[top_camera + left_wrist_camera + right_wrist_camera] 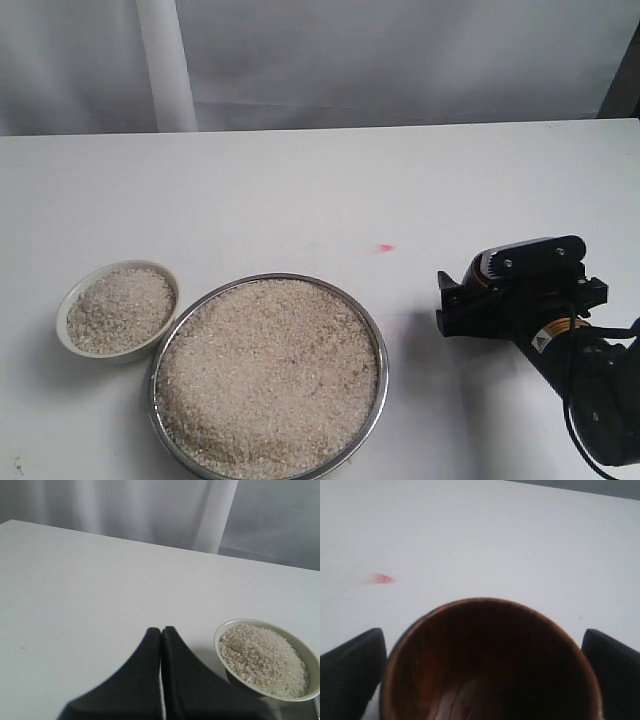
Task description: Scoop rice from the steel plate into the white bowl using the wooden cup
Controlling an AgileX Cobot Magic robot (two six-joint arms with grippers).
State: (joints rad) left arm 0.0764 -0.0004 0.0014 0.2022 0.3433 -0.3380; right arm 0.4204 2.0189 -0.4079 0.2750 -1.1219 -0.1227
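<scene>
While the wooden cup (490,665) sits between the right gripper's (450,300) fingers (352,675), its open mouth faces the wrist camera and the dark reddish inside shows streaks of wood grain. Those two black fingers stand wide, one on each side of the cup's wall and very close to it. Whether they are pressing on it or standing just clear, I cannot tell.

From the exterior camera the cup is hidden behind the gripper. The gripper is low over the white table (300,180) at about 3 o'clock from the steel plate (384,362), well apart from its rim. I cannot tell whether the cup rests on the table.

The plate itself sits at 6 o'clock in the scene, with a broad bed of rice (268,375) spread nearly rim to rim. Between 9 and 10 o'clock from the plate, the white bowl (64,322) is tucked just beside that rim. It is filled with rice too, lying below its thick lip.

On the other arm, the left gripper (161,630) has its fingers pressed together tip to tip, with the bowl near them.

A small red mark (385,248) dots the table at 1 o'clock from the plate. A pale curtain (400,60) hangs at 12 o'clock beyond the far edge.
</scene>
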